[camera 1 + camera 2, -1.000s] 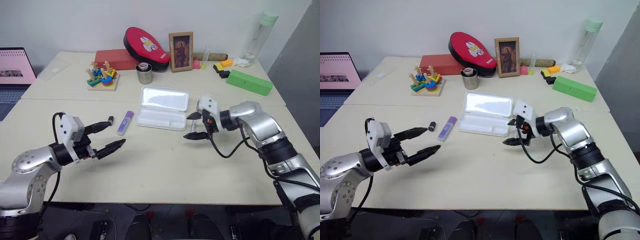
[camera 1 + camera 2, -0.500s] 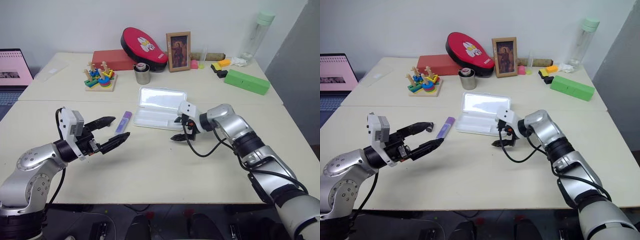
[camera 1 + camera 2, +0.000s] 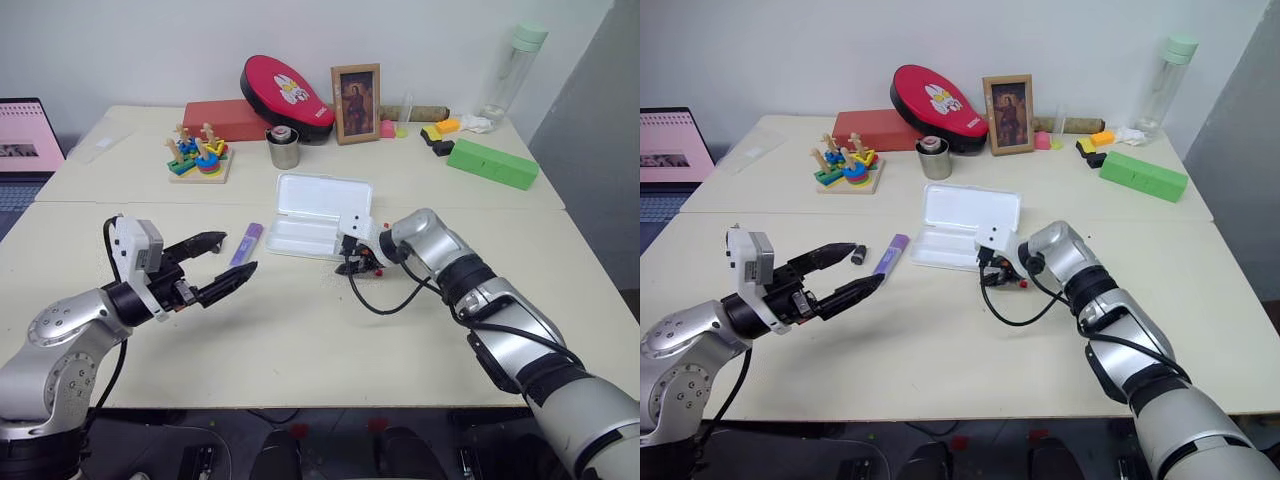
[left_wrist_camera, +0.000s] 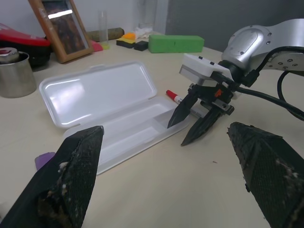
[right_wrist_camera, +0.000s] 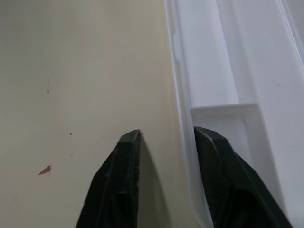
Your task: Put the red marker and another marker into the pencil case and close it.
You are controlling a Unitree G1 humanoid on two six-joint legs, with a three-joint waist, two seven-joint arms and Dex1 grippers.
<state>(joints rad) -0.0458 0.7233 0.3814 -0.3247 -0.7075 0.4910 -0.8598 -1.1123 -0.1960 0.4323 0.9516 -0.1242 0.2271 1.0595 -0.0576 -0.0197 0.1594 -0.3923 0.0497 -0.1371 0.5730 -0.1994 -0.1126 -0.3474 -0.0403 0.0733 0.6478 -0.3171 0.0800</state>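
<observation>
The pencil case (image 3: 322, 193) lies open in the middle of the table, its lid raised behind an empty tray (image 4: 128, 135). My right gripper (image 3: 352, 263) points down at the tray's near right corner. Its fingers (image 5: 124, 171) stand narrowly open astride the front rim, one over the table and one over the tray. The red marker (image 4: 173, 96) lies on the table just beyond that gripper, by the case's right end. The lavender marker (image 3: 247, 243) lies left of the case. My left gripper (image 3: 237, 252) hovers open beside it, holding nothing.
At the back stand a wooden stacking toy (image 3: 203, 157), a metal cup (image 3: 287, 148), a red box (image 3: 232, 118), a red pouch (image 3: 290, 88), a picture frame (image 3: 361, 90), a green box (image 3: 492, 163) and a bottle (image 3: 515, 70). A small black item (image 3: 856, 253) lies by the lavender marker.
My right gripper has moved left and down to the case's near right corner, and its fingers have narrowed. The left gripper has stayed in place, still open.
</observation>
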